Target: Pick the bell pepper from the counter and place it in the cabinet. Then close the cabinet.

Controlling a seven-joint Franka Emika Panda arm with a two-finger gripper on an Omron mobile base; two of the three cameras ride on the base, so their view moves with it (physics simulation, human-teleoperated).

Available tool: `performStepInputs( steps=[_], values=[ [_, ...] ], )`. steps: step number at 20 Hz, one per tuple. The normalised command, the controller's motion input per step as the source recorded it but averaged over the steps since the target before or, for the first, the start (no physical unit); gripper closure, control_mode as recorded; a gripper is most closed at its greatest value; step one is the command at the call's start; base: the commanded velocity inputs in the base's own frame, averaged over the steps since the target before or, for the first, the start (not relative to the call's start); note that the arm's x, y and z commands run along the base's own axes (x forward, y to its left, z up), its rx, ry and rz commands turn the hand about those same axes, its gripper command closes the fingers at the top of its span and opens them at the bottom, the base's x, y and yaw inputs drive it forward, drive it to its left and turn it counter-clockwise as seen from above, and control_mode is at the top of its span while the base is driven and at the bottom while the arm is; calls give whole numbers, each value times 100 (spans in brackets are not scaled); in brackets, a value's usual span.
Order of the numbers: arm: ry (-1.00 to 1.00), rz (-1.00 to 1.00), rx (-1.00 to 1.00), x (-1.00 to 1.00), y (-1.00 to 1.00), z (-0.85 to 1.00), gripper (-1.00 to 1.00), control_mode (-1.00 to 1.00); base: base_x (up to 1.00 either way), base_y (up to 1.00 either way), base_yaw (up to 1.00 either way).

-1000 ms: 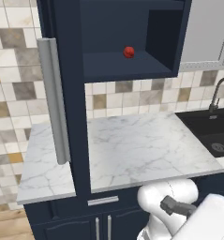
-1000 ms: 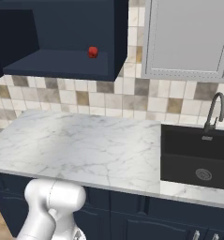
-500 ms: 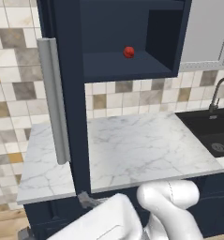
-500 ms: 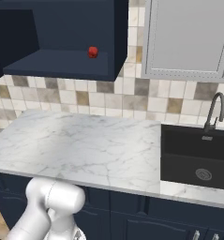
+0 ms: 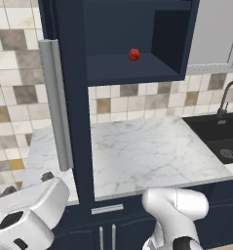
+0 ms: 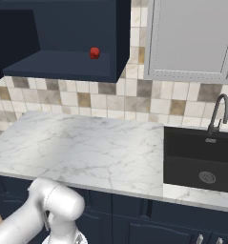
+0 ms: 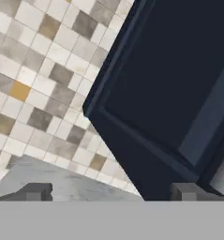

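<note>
the cabinet [image 5: 123, 34] stands open, its navy door [image 5: 76, 97] swung out edge-on toward the base in the left base view, with the long silver bar handle [image 5: 57, 105] running down its face. below it the counter [image 5: 152, 151] is bare marble as far as both base views show, with the black sink [image 6: 201, 159] off to its right.

the arm [image 5: 25, 215] is low at the lower left of the left base view, beside the open door, and the hand view looks up along the door's panelled face [image 7: 169, 84] with the tiled wall [image 7: 43, 70] next to it. the gripper [image 7: 111, 191] is spread wide, its two tips [image 7: 38, 191] well apart with nothing between them.

the bell pepper [image 5: 133, 54] sits on the shelf inside the cabinet (the right base view has it near the back right of the shelf [image 6: 94, 52]), free of the gripper.

so the picking and placing look done. what is left, by my reading, is the closing: the door is fully open, and the hand seems placed to push it, though i cannot tell whether it touches the door.
</note>
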Motion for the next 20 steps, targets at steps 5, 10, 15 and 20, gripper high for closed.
performStepInputs(
  steps=[5, 10, 15, 20],
  values=[
    [14, -61, -14, 72, 17, -26, -100, -100, 0, 0, 0],
    [17, -49, -3, 18, -39, -1, -100, -100, 0, 0, 0],
    [6, -30, 0, -2, -83, 0, -100, -100, 0, 0, 0],
    [-9, -15, 0, -57, -100, 8, -100, -100, 0, 0, 0]
  ],
)
